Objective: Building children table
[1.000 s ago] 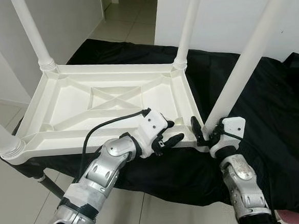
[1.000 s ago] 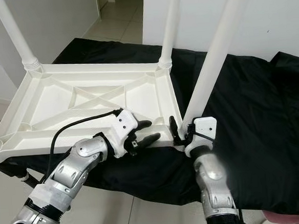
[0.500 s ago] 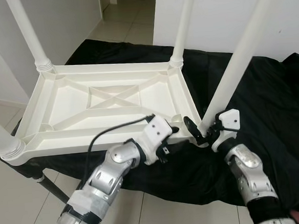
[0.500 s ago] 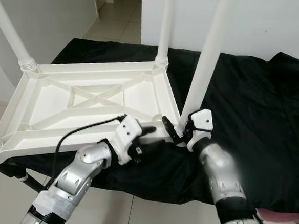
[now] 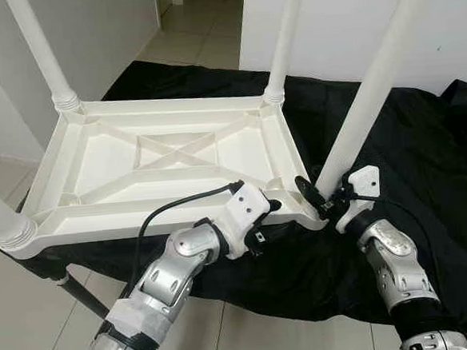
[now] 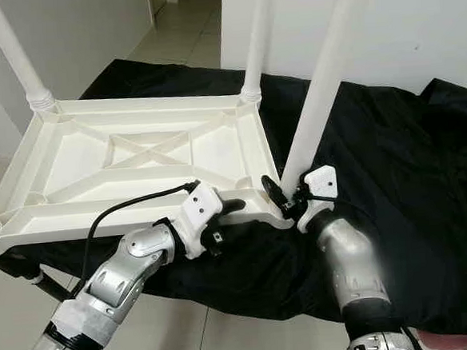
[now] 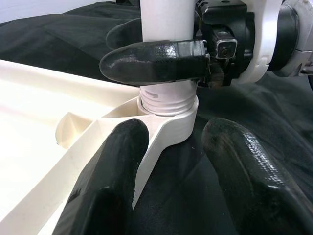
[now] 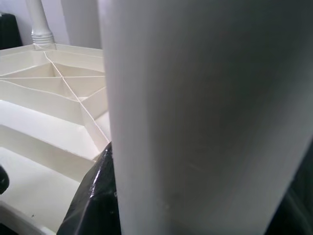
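Table leg [image 5: 372, 93], light, stiff, slippery, I judge: my right gripper [image 5: 322, 199] clamps its base, left gripper [image 5: 270, 217] spread beside.

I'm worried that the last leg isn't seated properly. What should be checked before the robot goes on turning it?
1. Right gripper clamped around the near-right leg at its base: ok.
2. Left gripper steadying the tabletop rim beside the socket: ok, fingers open either side of the corner.
3. Leg fully screwed in: not ok, thread shows above the socket.
4. Leg upright: ok, it stands straight.
5. Other three legs in their sockets: ok.
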Tool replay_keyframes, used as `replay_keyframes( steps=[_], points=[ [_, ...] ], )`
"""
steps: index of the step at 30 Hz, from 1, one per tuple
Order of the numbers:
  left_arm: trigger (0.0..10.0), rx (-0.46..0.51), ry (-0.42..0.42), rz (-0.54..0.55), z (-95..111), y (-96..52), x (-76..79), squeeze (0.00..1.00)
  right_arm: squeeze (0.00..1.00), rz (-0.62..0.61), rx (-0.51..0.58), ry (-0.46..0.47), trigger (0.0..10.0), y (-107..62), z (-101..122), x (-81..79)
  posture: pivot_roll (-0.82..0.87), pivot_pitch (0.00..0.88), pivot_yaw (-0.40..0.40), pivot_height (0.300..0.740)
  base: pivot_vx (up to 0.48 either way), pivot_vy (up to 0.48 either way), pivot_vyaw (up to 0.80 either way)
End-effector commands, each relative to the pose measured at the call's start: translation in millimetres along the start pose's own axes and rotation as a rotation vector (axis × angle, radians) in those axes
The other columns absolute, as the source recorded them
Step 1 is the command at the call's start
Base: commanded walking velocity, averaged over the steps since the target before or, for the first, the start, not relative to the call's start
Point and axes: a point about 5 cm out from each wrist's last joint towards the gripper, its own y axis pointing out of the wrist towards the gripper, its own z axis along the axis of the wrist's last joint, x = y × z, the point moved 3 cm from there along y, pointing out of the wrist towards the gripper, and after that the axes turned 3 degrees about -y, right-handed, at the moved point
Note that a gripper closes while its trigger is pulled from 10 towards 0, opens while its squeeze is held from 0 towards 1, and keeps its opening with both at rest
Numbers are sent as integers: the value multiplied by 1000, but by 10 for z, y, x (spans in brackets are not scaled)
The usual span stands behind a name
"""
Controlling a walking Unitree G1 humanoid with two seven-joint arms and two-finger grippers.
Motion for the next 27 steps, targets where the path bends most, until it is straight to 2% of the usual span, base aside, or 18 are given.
replay_keyframes(
  steps=[1, 2, 3, 4, 13, 19, 20, 21, 22, 23, 24, 25, 27],
  points=[
    [10000, -1, -1, -21, -3, 3, 40, 0, 0, 64, -66, 37, 0, -68, -172, -131, 19, 71, -63, 740, 0, 0, 0],
    [10000, -1, -1, -21, -3, 3, 40, 0, 0, 64, -66, 37, 0, -68, -172, -131, 19, 71, -63, 740, 0, 0, 0],
    [10000, 0, -4, -20, -2, 3, 50, 0, 0, 64, -86, 70, 4431, -111, -217, -146, 18, 76, -68, 740, 0, 0, 0],
    [10000, 0, -5, -20, -4, 1, 55, 0, 0, 64, -94, 88, 10000, -121, -232, -151, 18, 76, -68, 740, 0, 0, 0],
    [10000, 0, -15, -11, -15, -11, 74, 0, 0, -111, -170, 61, 10000, -105, -247, -51, 18, 80, -69, 740, 0, 0, 0],
    [10000, -8, -13, -18, -28, -26, 77, 0, 0, -211, -159, 51, 10000, -105, -183, -64, 17, 82, -68, 740, 0, 0, 0],
    [10000, -11, -14, -17, -32, -31, 70, 0, 0, -279, -161, 56, 10000, -128, -184, -60, 17, 81, -63, 740, 0, 0, 0],
    [10000, -11, -14, -17, -32, -31, 70, 0, 0, -279, -161, 56, 10000, -128, -184, -60, 17, 81, -63, 740, 0, 0, 0],
    [10000, -12, -8, -18, -27, -30, 58, 0, 0, -379, -164, 61, 10000, -167, -187, -48, 16, 78, -67, 740, 0, 0, 0],
    [10000, -12, -8, -18, -27, -30, 58, 0, 0, -379, -164, 61, 10000, -167, -187, -48, 16, 78, -67, 740, 0, 0, 0],
    [10000, -13, -4, -16, -22, -31, 44, 0, 0, -477, -163, 77, 10000, -215, -187, -44, 11, 74, -71, 740, 0, 0, 0],
    [10000, -13, -4, -16, -22, -31, 44, 0, 0, -477, -163, 77, 10000, -215, -187, -44, 11, 74, -71, 740, 0, 0, 0],
    [10000, -14, 0, -15, -23, -35, 30, 0, 0, -596, -164, 91, 10000, -286, -188, -47, 6, 73, -74, 740, 0, 0, 0]
  ],
)
